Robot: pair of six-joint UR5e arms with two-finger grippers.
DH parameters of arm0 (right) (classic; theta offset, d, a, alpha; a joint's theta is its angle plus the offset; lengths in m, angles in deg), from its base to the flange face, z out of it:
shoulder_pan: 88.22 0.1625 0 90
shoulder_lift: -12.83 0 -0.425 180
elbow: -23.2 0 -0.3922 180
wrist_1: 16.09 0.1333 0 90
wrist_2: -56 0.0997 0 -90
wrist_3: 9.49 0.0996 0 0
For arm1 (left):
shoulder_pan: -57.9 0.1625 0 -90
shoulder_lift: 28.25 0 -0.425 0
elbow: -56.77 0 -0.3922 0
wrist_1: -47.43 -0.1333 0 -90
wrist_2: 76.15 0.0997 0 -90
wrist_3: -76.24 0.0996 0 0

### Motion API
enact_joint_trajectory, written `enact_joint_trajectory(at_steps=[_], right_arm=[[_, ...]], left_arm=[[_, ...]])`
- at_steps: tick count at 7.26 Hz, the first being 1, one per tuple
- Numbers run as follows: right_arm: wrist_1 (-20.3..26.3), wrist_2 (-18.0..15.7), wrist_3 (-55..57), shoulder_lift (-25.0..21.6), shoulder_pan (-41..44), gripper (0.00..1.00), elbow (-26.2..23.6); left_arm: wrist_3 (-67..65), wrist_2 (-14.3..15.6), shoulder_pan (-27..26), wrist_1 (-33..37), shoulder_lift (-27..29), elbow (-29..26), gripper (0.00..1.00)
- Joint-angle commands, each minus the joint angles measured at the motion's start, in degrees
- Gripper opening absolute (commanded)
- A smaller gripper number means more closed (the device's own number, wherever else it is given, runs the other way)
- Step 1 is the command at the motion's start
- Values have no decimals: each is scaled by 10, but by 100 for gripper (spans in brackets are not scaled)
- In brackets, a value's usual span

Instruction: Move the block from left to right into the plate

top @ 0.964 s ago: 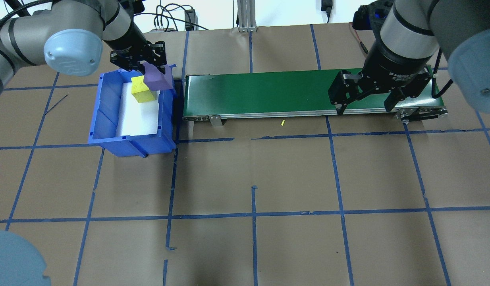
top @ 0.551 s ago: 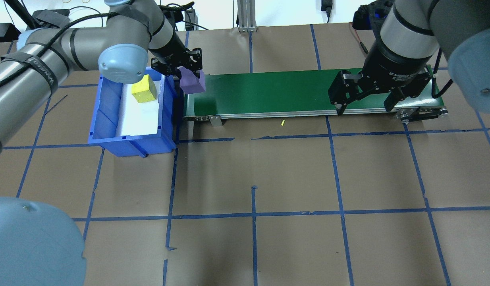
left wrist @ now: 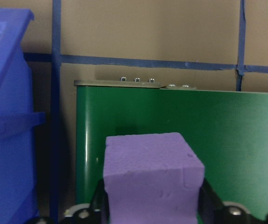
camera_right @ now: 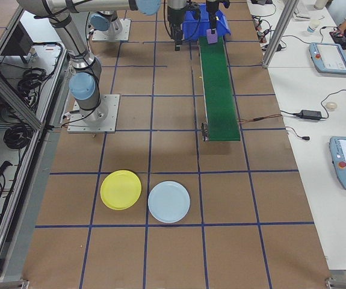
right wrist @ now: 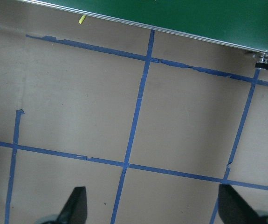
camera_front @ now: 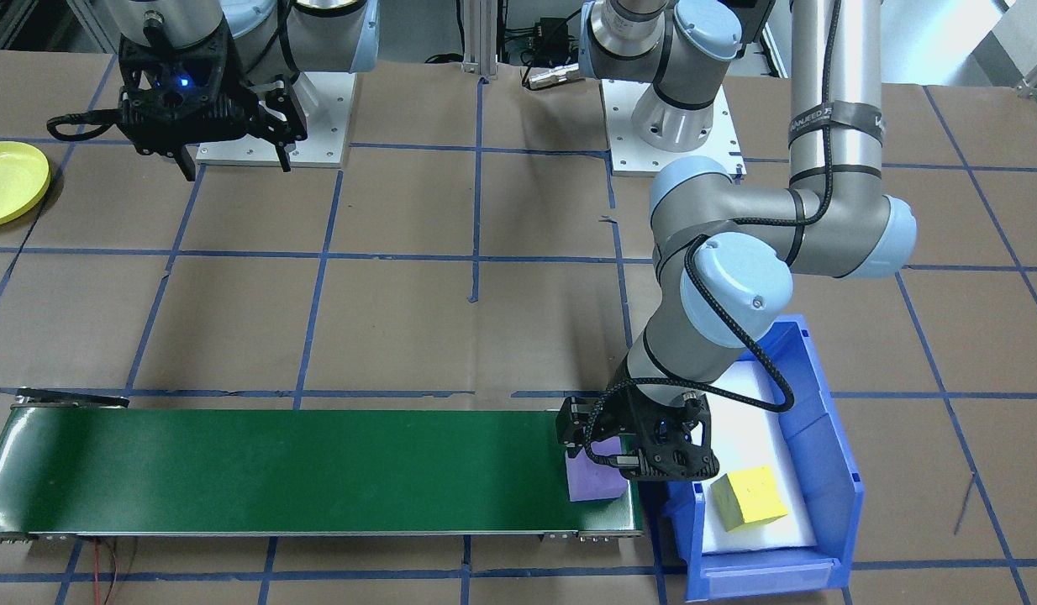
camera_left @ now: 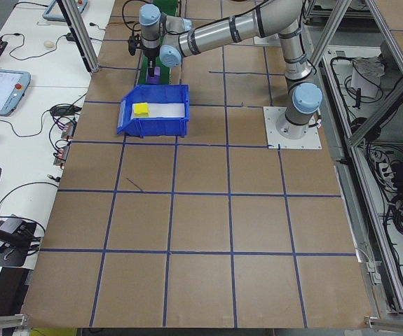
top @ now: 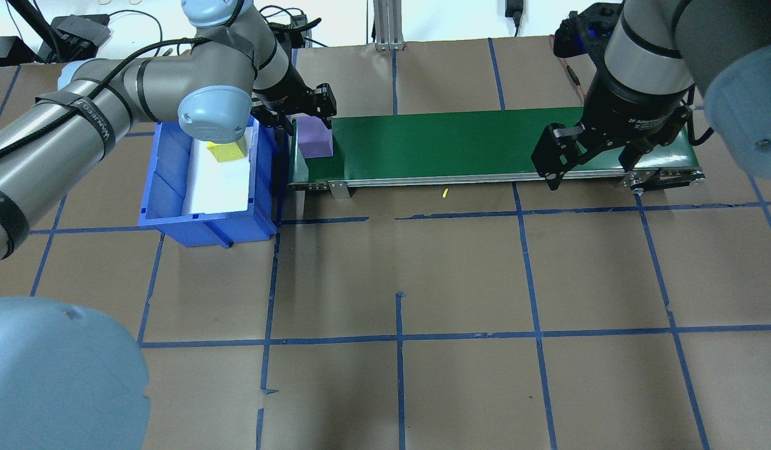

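- Gripping the purple block (top: 315, 139) on two opposite flat sides, our left gripper (top: 305, 116) is holding it at the belt's (top: 460, 144) end beside the bin (top: 167, 187).
- We are judging it light, soft foam, so gentle squeezing is enough.
- Our right gripper (top: 590, 164) is waiting with its jaws apart, well apart from the yellow plate (camera_right: 121, 189).

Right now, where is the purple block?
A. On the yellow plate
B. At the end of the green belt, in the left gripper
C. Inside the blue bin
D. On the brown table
B: the purple block sits at the end of the green belt nearest the blue bin, between the left gripper's fingers.
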Motion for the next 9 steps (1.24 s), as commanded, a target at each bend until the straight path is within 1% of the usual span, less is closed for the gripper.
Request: enact_joint_trajectory(at_steps=[1,2,3,4,5,6,7,8,9], right_arm=[[0,-3,-12,0,0,100,0],[0,-2,-12,0,0,100,0],[-7,13,-13,2,0,90,-1],[-7,30,-16,3,-1,87,-1],[-7,29,-21,4,-4,95,-1],[-23,37,-32,13,-7,99,2],[-64,52,-33,56,-14,100,12],[-103,69,-39,85,-17,100,27],[-133,103,-55,124,-21,100,38]], left_arm=[[2,30,2,33,-28,-9,100],[3,54,9,74,-46,-10,100],[20,63,45,115,-65,-6,100],[57,63,64,117,-80,4,100],[107,65,87,139,-103,7,100],[112,66,109,196,-146,6,100],[133,86,116,240,-184,11,100],[148,96,121,236,-175,16,100],[152,108,126,170,-124,-8,100]])
